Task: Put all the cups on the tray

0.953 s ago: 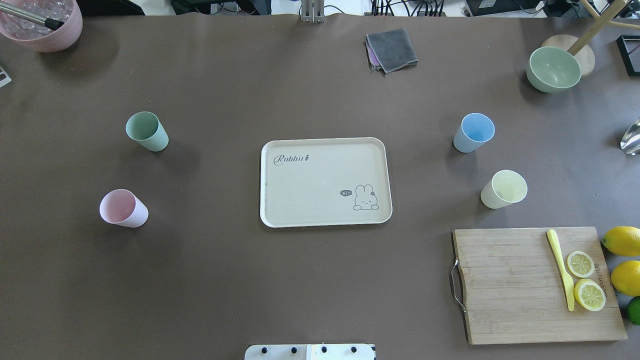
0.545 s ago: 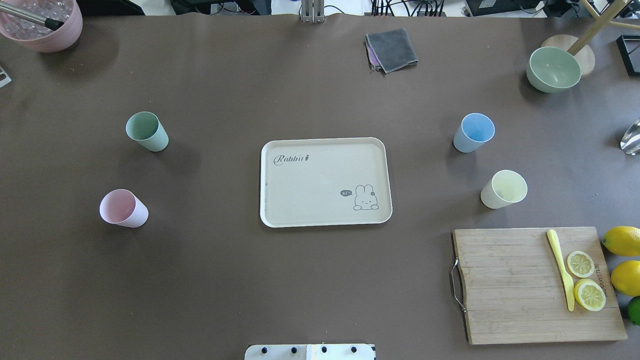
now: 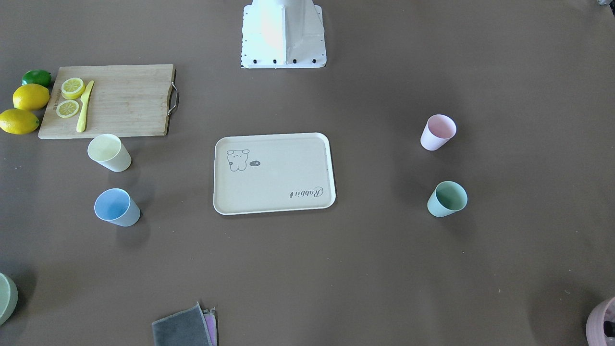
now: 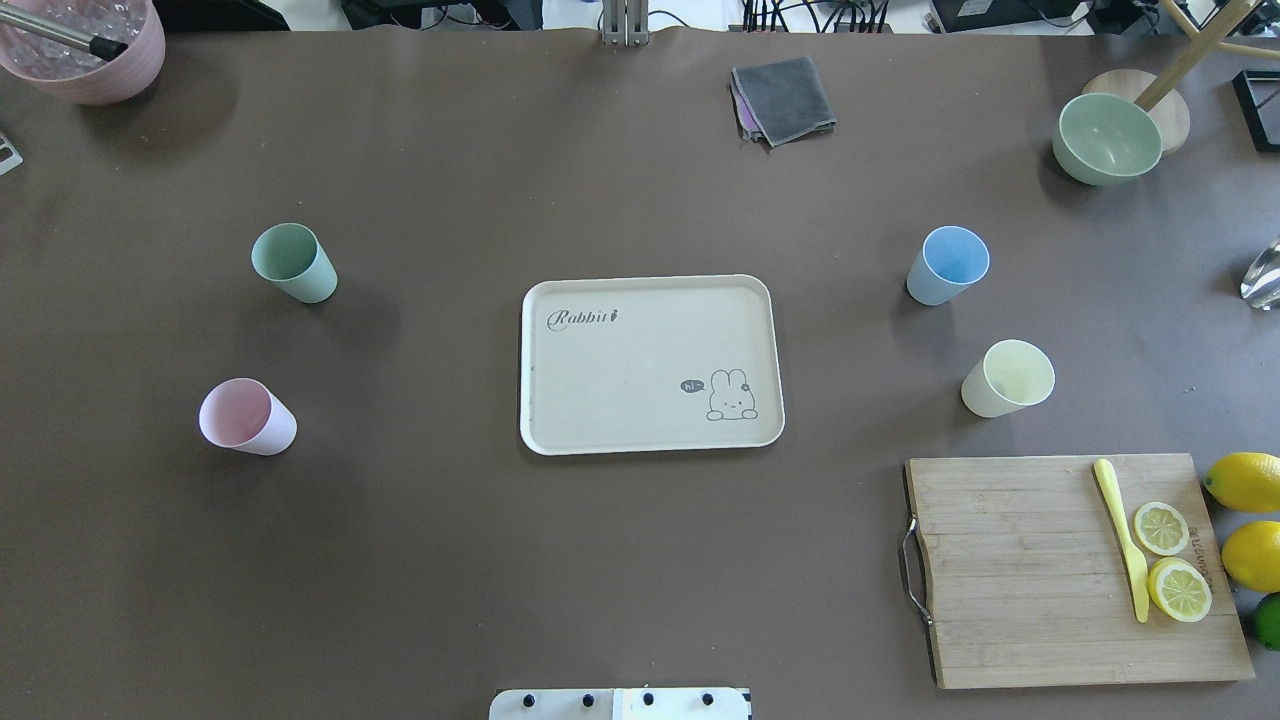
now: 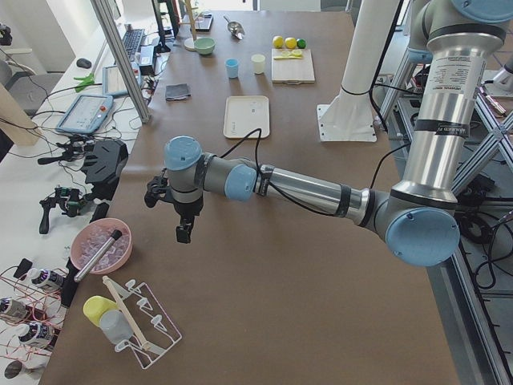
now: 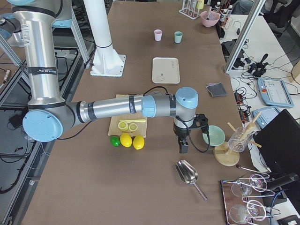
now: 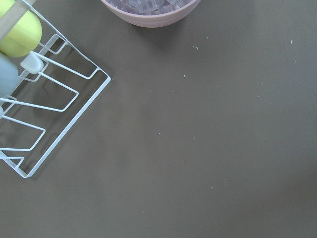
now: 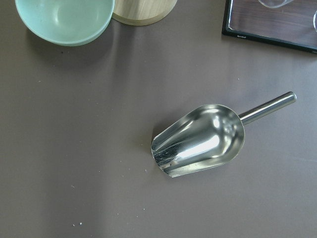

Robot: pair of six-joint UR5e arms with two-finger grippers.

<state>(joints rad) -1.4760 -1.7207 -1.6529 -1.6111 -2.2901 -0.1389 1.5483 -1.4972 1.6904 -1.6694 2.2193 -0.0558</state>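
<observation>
The cream tray (image 4: 640, 380) lies empty at the table's middle, also in the front view (image 3: 274, 182). All cups stand upright on the table off the tray: mint green (image 4: 293, 262) and pink (image 4: 246, 417) to its left, light blue (image 4: 947, 265) and pale yellow (image 4: 1007, 378) to its right. My left gripper (image 5: 183, 233) hangs over the table's far left end, far from the cups. My right gripper (image 6: 183, 148) hangs over the far right end. Each shows only in a side view, so I cannot tell whether it is open or shut.
A wooden cutting board (image 4: 1030, 590) with lemon slices and a yellow knife lies front right, lemons beside it. A sage bowl (image 4: 1106, 138), a grey cloth (image 4: 783, 98) and a mauve pot (image 4: 85, 50) sit at the back. A metal scoop (image 8: 200, 140) and a wire rack (image 7: 44, 109) lie under the wrists.
</observation>
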